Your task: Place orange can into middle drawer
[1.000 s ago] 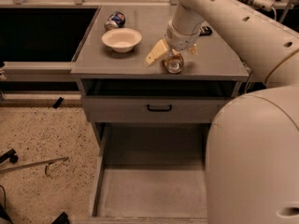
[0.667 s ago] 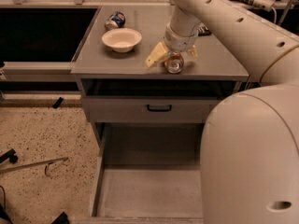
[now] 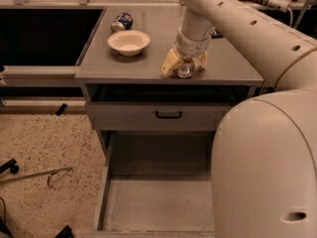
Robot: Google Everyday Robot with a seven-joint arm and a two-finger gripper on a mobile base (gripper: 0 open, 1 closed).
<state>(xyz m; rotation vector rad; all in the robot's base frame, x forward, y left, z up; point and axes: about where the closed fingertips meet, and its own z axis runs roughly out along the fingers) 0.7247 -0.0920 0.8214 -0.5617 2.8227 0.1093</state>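
The orange can [image 3: 184, 70] lies on the grey cabinet top [image 3: 148, 63] near its front edge, its shiny silver end facing me. My gripper [image 3: 184, 63] comes down on it from above, with one pale yellow finger [image 3: 168, 63] on the can's left and the other on its right. The fingers are closing around the can, which still rests on the top. The middle drawer [image 3: 158, 202] is pulled out below, a wide grey tray with low side walls and a bare floor.
A white bowl [image 3: 129, 42] and a blue-and-white can [image 3: 122, 21] sit at the back left of the cabinet top. A grey drawer front with a black handle [image 3: 168, 115] is above the open drawer. My arm's large body [image 3: 262, 167] covers the drawer's right side.
Almost nothing has moved. The gripper stays at the can on the cabinet top, and the arm's body has shifted slightly in the view.
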